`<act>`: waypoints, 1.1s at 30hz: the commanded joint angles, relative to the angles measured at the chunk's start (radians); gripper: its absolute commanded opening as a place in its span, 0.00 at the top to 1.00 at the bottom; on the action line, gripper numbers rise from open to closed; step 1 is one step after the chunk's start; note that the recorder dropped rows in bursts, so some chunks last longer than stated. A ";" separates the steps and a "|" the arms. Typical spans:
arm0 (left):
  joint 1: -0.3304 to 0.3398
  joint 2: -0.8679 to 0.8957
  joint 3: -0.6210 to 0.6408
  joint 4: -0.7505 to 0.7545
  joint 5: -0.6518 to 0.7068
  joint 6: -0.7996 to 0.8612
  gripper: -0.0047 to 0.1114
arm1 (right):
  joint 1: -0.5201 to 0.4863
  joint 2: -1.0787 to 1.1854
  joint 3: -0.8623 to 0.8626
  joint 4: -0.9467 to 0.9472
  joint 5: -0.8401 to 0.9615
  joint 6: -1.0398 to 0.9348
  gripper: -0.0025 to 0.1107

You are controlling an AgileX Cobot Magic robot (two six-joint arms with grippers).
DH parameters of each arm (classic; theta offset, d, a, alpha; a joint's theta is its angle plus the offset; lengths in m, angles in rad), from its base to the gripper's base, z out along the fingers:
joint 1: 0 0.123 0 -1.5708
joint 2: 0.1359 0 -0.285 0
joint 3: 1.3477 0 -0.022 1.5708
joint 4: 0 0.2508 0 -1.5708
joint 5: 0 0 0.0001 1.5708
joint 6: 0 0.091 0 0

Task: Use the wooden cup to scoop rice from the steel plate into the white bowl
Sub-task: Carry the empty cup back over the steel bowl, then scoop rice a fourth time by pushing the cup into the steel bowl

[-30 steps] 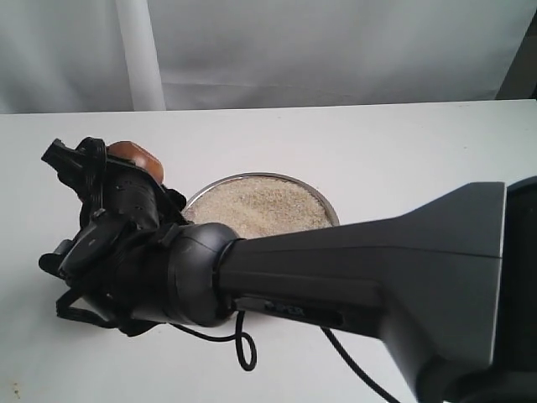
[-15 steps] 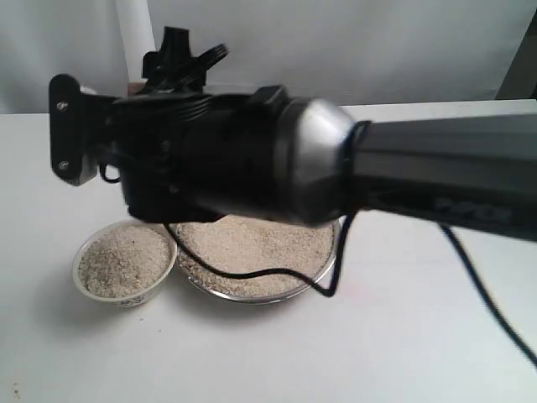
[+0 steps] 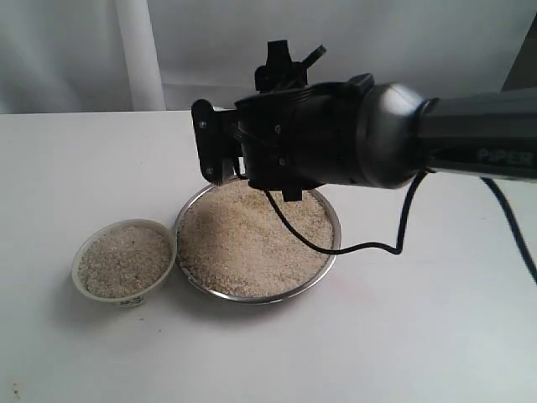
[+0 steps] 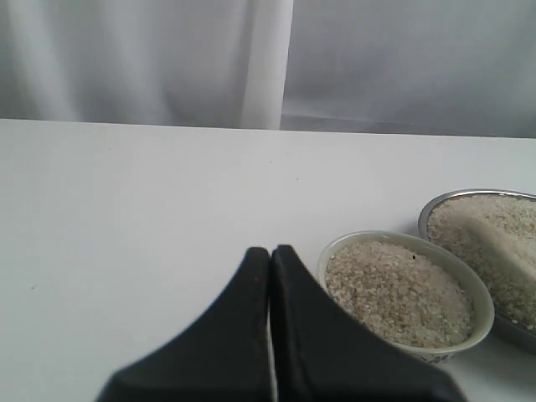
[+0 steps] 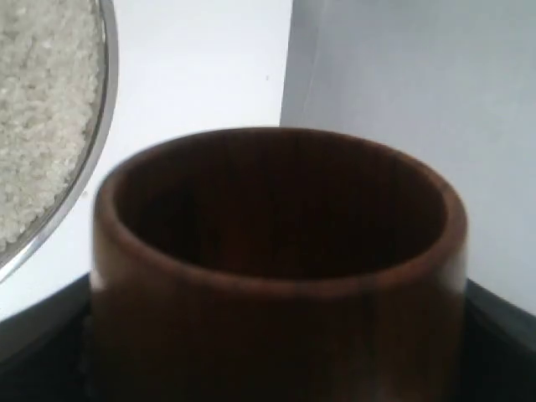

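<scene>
The steel plate [image 3: 335,243] holds a broad heap of rice [image 3: 252,239] at the table's middle. Left of it, almost touching, stands the white bowl [image 3: 79,262], filled with rice nearly to the rim. My right arm's wrist [image 3: 319,147] hovers over the plate's far side and hides the wooden cup in the exterior view. In the right wrist view the right gripper [image 5: 276,343] is shut on the wooden cup [image 5: 276,276], mouth up and dark inside, beside the plate's rim [image 5: 105,126]. The left gripper [image 4: 270,251] is shut on nothing, near the bowl [image 4: 335,247].
A black cable [image 3: 336,245] droops from the right arm over the plate's right rim. A white post [image 3: 138,54] and a pale curtain stand behind the table's back edge. White tabletop surrounds both dishes.
The right arm has swung from over the bowl at the left to the right and back, now above the plate's far side. The bowl, covered before, shows with rice in it.
</scene>
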 commanded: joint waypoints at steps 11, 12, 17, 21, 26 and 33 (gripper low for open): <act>-0.004 -0.003 -0.003 -0.005 -0.005 -0.003 0.96 | -0.056 0.236 -0.085 -0.179 0.010 -0.099 0.98; -0.004 -0.003 -0.003 -0.005 -0.005 -0.005 0.96 | -0.056 0.244 -0.090 -0.179 0.010 -0.100 0.98; -0.004 -0.003 -0.003 -0.005 -0.005 -0.005 0.96 | -0.056 0.279 -0.100 -0.179 0.002 -0.117 0.98; -0.004 -0.003 -0.003 -0.005 -0.005 -0.005 0.96 | -0.056 0.299 -0.100 -0.169 0.003 -0.122 0.98; -0.004 -0.003 -0.003 -0.005 -0.005 -0.003 0.96 | -0.056 0.326 -0.100 -0.151 -0.011 -0.122 0.98; -0.004 -0.003 -0.003 -0.005 -0.005 -0.005 0.96 | -0.015 0.330 -0.100 -0.116 -0.028 -0.122 0.98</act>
